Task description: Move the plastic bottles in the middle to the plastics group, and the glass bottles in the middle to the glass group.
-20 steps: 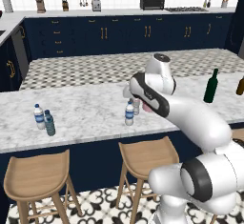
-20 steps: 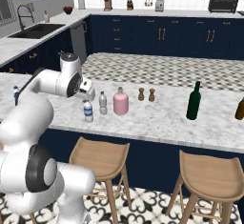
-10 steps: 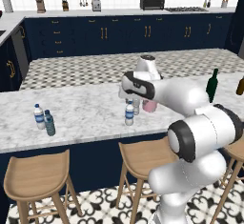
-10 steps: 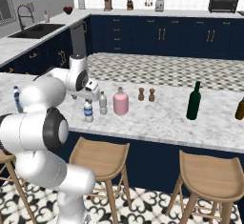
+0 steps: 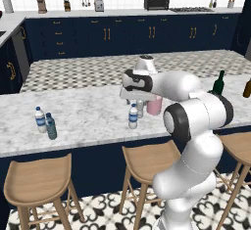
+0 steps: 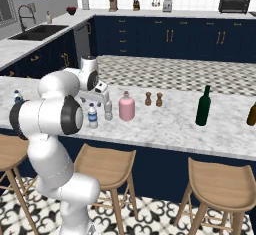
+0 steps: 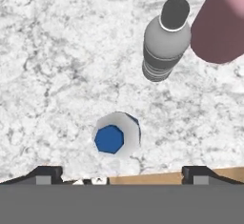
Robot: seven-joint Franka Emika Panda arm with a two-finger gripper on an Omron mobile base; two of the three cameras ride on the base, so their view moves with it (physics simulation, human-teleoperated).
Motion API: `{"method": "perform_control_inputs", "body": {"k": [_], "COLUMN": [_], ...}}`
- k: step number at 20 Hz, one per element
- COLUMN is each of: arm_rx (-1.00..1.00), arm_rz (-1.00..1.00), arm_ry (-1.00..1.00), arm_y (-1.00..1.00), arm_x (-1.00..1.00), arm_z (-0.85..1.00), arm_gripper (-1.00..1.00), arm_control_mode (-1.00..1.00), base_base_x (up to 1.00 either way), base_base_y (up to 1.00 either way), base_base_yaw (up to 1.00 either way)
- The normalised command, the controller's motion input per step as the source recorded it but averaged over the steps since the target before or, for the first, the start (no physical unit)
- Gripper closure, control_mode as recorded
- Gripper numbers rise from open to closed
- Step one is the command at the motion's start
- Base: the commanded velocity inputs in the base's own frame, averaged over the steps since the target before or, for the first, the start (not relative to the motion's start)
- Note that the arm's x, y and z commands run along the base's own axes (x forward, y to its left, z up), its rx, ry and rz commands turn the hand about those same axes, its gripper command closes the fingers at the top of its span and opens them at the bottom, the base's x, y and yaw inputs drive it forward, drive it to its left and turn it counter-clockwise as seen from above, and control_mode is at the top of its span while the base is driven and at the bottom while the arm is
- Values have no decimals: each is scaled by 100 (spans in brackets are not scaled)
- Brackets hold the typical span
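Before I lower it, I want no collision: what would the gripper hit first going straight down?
Probably the blue-capped bottle, which sits almost directly under the gripper, between its fingers. The grey bottle stands off that line, though depth is unclear.

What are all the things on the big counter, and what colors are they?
Water bottles in the middle: two, clear, one blue-labelled, one greyish, under the pincer.
Pink bottle: one, beside them.
Water bottles far left: two, one clear, one teal.
Wine bottle: one, dark green, right side.
Brown bottle: one, amber, right edge.
Shakers: two, brown, behind the pink bottle.
Stools: wooden, below the counter.
Pincer: dark tips, spread above the blue-labelled bottle.
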Motion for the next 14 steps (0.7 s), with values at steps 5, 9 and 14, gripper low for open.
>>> {"method": "perform_control_inputs", "body": {"k": [5,9,14], "arm_rx": [0,0,0], "arm_rz": [0,0,0], "arm_ry": [5,0,2], "arm_y": [0,0,11], "arm_x": [18,-2,-1], "arm_z": [-39,-11,-12], "arm_gripper": [-100,-100,-100], "arm_control_mode": [-100,-100,-100], "base_base_x": [0,0,0], "base_base_y": [0,0,0], "base_base_yaw": [0,0,0]}}
